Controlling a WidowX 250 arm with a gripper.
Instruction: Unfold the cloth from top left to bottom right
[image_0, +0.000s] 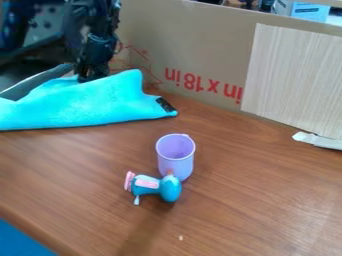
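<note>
Jaws of the black gripper (92, 75) point down at the upper left, right at the far edge of the bright blue cloth (87, 107); I cannot tell whether they are open or closed on it. The cloth lies across the upper left of the desk (260, 200), running off the left side of the view, with a raised, rounded hump right of the gripper and a dark patch (165, 104) near its right-hand corner. Nearer the camera, a purple cup (176, 165) stands upright, and a teal and pink toy (157, 186) lies in front of it, partly overlapping it in the view. Behind the cloth and cup rises a cardboard wall (207, 55) with red print, a wood-grain panel (294, 80) against its right part.
</note>
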